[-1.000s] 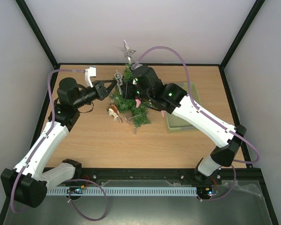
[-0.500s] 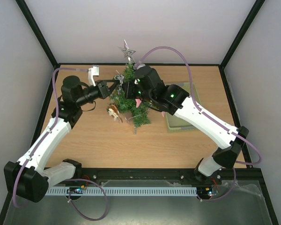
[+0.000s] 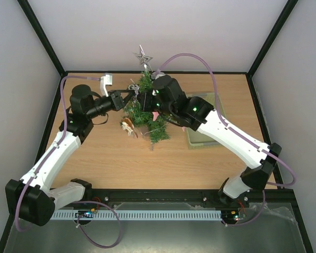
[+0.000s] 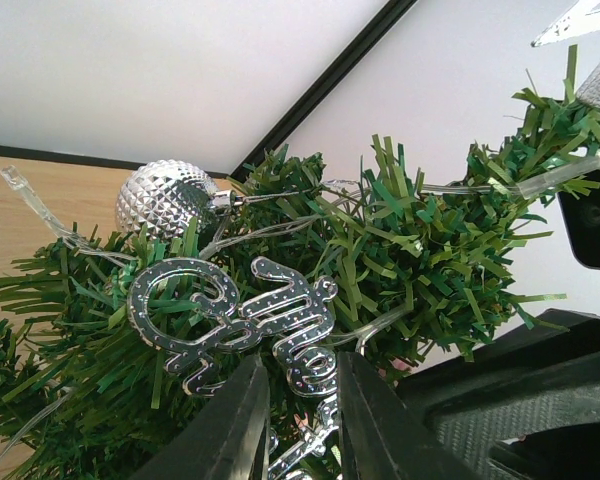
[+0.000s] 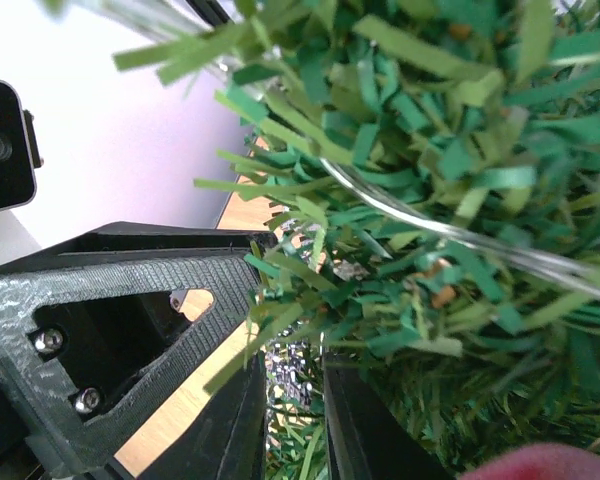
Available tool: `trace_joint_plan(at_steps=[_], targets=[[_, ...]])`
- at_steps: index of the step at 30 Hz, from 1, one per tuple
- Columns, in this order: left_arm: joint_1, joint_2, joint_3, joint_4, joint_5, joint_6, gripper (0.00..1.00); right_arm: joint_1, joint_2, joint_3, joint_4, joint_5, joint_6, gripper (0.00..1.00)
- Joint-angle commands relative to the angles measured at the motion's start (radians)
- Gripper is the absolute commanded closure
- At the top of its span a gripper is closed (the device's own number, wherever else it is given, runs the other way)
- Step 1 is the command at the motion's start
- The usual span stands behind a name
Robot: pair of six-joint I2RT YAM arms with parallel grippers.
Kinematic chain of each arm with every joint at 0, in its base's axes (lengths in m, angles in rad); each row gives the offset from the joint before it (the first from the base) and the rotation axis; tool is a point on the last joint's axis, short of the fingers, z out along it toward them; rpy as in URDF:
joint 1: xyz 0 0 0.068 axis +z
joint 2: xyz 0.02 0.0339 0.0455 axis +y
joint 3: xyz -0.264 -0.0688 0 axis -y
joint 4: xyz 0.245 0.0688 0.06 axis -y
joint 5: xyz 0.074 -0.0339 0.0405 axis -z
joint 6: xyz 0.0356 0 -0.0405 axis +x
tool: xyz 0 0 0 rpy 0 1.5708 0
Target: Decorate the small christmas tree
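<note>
The small christmas tree (image 3: pixel 143 108) is stood upright at the far middle of the table (image 3: pixel 105 153), and a silver star (image 3: pixel 143 56) is seen on its top. A green basket (image 3: pixel 200 140) is set just to its right, partly hidden under the right arm. A silver word (image 4: pixel 230 320), hung in the branches below a silver ball (image 4: pixel 165 197), is pinched by the left gripper (image 4: pixel 302 425). The right gripper (image 5: pixel 292 425) is tucked into the needles. Its fingers (image 5: pixel 235 430) are close together with something silver between them, but whether it is pinched cannot be told.
</note>
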Motion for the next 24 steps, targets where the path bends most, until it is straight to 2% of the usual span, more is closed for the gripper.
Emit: trace_joint_plan(at_steps=[1, 11, 18, 24], targets=[[0.005, 0.003, 0.027, 0.035, 0.014, -0.002, 0.78, -0.004, -0.07, -0.03, 0.035, 0.012, 0.007, 0.84], [0.005, 0.006, 0.034, 0.033, 0.012, -0.005, 0.78, -0.005, -0.17, -0.115, 0.079, -0.015, 0.003, 0.67], [0.005, 0.001, 0.043, 0.028, 0.011, -0.009, 0.78, -0.005, -0.268, -0.206, 0.155, -0.029, -0.006, 0.65], [0.006, -0.009, 0.05, 0.025, 0.004, -0.016, 0.77, -0.005, -0.303, -0.223, 0.152, -0.001, -0.031, 0.62]])
